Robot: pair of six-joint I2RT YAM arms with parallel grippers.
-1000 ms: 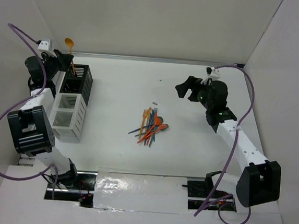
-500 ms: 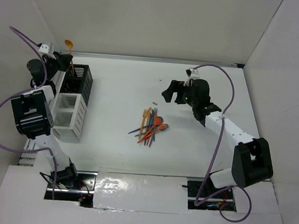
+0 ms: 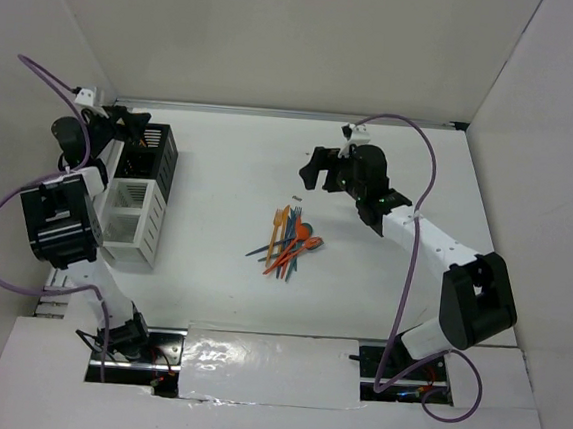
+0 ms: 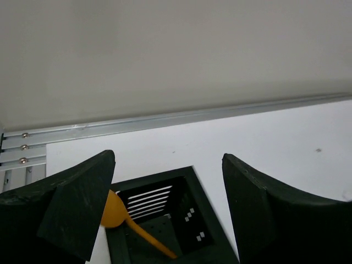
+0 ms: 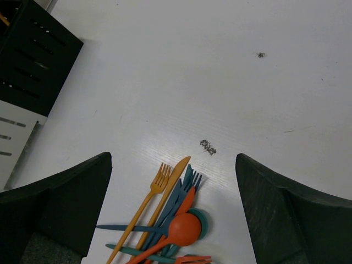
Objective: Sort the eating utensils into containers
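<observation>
The thin plastic utensils (image 5: pixel 177 221) look light, stiff and slick, best pinched mid-handle by the right pincer (image 5: pixel 172 159), spread wide like the left pincer (image 4: pixel 169 157).

Utensil pile (image 3: pixel 289 243): orange, red-orange, dark blue and teal plastic forks, spoons, knife, crossed in a heap mid table (image 3: pixel 230 169)
Orange spoon (image 4: pixel 114 213): leaning in black slatted bin (image 3: pixel 168 164), bowl up
Containers (image 3: pixel 154 213): joined upright row, far left; white bins (image 3: pixel 113 252) nearer
</observation>
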